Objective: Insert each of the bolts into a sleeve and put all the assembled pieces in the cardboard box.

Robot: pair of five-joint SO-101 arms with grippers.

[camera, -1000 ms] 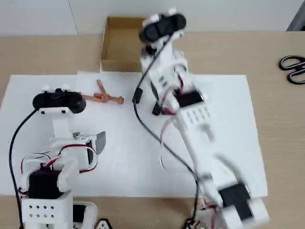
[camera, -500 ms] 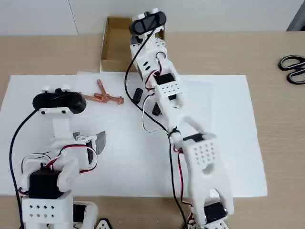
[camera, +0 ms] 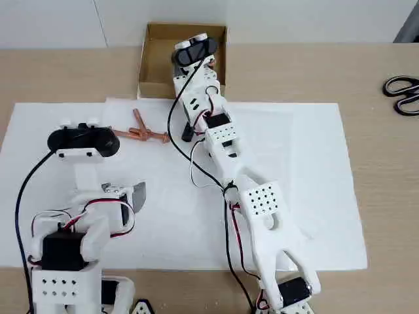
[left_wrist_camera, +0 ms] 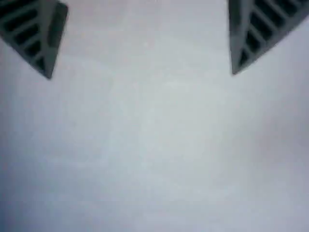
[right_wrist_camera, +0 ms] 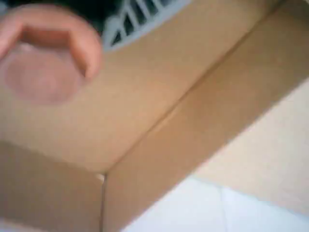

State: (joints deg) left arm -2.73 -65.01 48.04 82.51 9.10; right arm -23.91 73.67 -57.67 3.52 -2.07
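Right end effector (right_wrist_camera: 91, 38) over cardboard box (camera: 154, 62), gripped copper piece (right_wrist_camera: 43, 65) end-on

The box (camera: 157, 62) sits at the surface's (camera: 65, 72) far edge, behind a sheet (camera: 294, 150). Bolts (camera: 141, 133) lie on the sheet near it. The right claw (camera: 195, 60) holds a piece (right_wrist_camera: 43, 58) over the box. Scissors (camera: 402, 91) lie far right.

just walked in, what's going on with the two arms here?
The right claw holds a copper-coloured piece over the inside of the cardboard box, not yet released. The left claw hangs open above the white sheet, holding nothing. Some loose copper pieces lie on that sheet, between the left arm and the box.
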